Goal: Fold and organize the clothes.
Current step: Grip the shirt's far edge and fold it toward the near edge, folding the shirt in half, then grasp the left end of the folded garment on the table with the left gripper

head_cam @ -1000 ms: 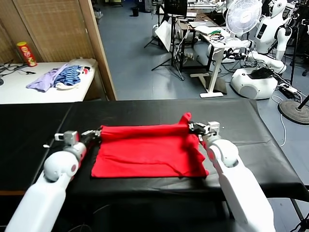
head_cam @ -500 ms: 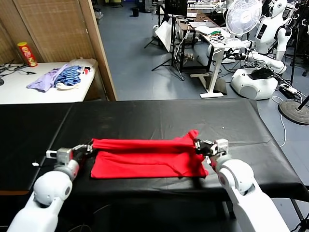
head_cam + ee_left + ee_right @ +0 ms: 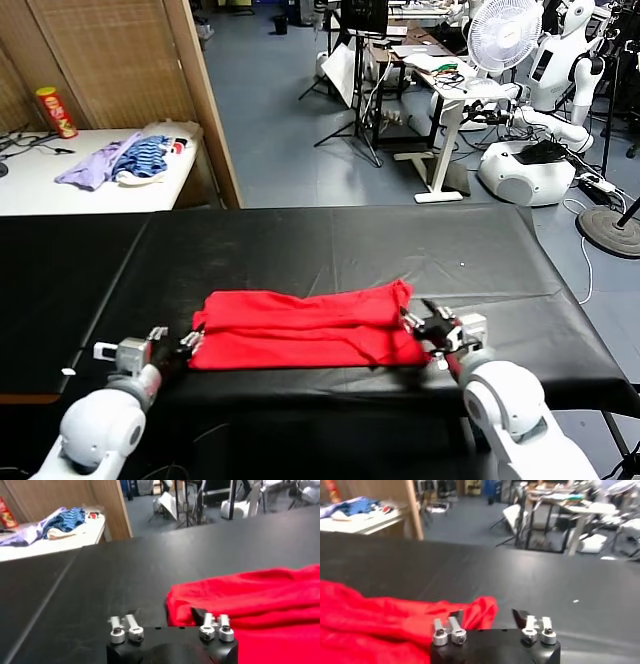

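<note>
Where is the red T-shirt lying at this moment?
In the head view the red T-shirt lies folded into a band on the black table, near its front edge, between the open left gripper and the open right gripper.

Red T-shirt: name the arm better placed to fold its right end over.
Right. The right gripper, open, sits at the red T-shirt's right end; the left gripper is at the opposite end.

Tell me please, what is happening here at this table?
A two-armed robot is folding a red T-shirt on a black table. The shirt lies folded into a long band near the front edge. The left claw is open at the shirt's left end and the right claw is open at its right end; neither holds the cloth.
</note>
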Action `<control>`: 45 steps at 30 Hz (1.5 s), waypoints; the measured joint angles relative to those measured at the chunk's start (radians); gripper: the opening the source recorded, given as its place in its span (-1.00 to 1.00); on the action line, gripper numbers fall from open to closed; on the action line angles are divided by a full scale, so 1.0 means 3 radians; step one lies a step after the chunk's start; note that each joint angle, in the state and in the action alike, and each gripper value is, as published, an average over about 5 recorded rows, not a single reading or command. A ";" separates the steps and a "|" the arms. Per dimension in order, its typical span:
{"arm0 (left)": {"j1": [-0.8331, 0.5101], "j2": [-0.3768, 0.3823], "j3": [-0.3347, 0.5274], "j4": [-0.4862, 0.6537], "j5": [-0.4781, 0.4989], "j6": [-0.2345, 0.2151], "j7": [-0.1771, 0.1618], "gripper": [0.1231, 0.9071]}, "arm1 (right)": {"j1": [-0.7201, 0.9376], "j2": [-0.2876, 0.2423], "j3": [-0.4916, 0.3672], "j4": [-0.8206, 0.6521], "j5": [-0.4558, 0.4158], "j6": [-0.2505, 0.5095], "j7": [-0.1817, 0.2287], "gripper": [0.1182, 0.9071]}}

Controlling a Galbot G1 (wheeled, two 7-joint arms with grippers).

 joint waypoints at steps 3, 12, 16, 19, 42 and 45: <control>-0.0204 -0.0032 0.0059 0.0157 -0.0218 0.0009 -0.0035 0.72 | 0.0153 0.0109 -0.0080 -0.0262 -0.0055 0.0035 -0.0013 0.72; -0.0661 -0.0131 0.0272 0.0658 -0.0518 0.0050 0.0010 0.71 | 0.0420 0.0353 -0.0244 -0.0809 -0.0106 0.0026 -0.0050 0.62; -0.0696 -0.0130 0.0283 0.0794 -0.0492 0.0048 0.0084 0.40 | 0.0424 0.0426 -0.0270 -0.0891 -0.0182 0.0067 -0.0045 0.38; -0.0687 -0.0126 0.0275 0.0832 -0.0483 0.0001 0.0145 -0.01 | 0.0398 0.0476 -0.0290 -0.0911 -0.0251 0.0140 0.0044 0.03; -0.0518 -0.0319 0.0304 0.0756 0.0477 -0.0608 0.0055 -0.28 | 0.0015 0.0494 -0.0219 -0.0626 -0.0391 0.0551 0.0216 0.13; -0.0487 -0.0299 0.0264 0.0703 0.0350 -0.0566 0.0077 0.14 | -0.0088 0.0456 -0.0156 -0.0409 -0.0387 0.0541 0.0180 0.51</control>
